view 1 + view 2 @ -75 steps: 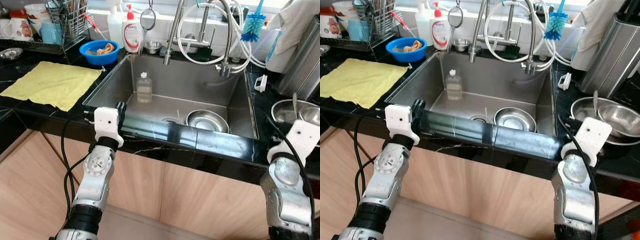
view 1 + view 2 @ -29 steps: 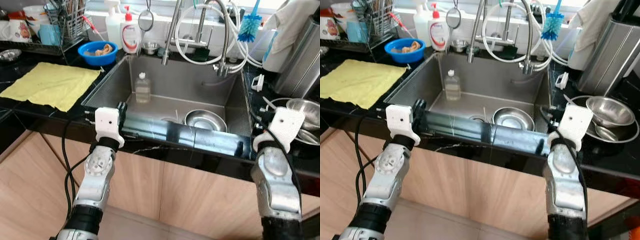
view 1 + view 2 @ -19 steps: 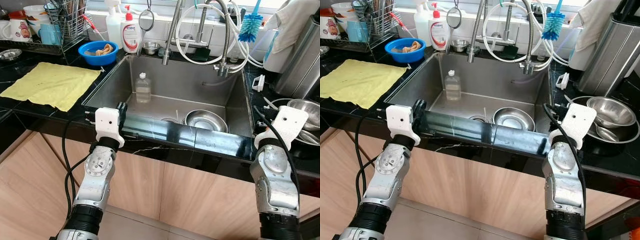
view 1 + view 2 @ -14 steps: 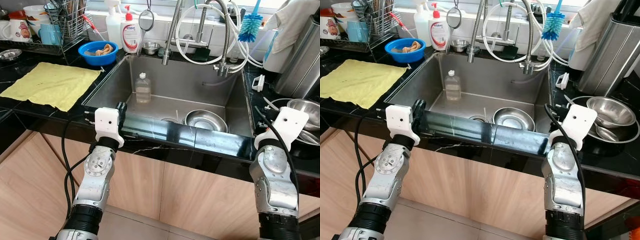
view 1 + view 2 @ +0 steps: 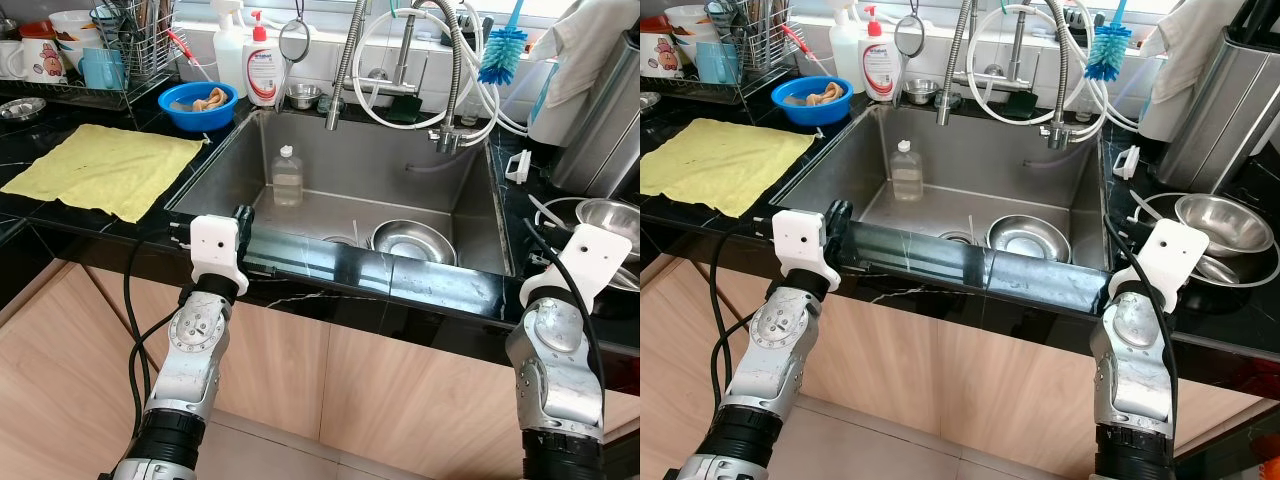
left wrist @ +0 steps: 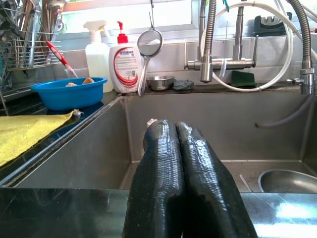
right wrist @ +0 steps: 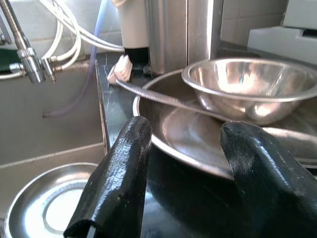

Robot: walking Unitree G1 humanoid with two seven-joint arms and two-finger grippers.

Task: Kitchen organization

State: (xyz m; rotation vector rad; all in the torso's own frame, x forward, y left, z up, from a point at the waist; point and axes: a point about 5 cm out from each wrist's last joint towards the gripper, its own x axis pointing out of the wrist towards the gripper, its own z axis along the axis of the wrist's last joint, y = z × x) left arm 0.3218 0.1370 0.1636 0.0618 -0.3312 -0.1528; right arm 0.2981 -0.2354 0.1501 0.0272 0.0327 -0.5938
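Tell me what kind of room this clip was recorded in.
A home kitchen, at the sink. A steel sink is set in a black countertop, with a pull-down faucet over it, a dish rack of utensils and steel bowls beside it.

Yellow cloth (image 5: 105, 168) on the black counter (image 5: 60, 215) (left of sink (image 5: 440, 190))

head stereo pair looking down at sink (image 5: 360, 190), wrist cameras close along fingers
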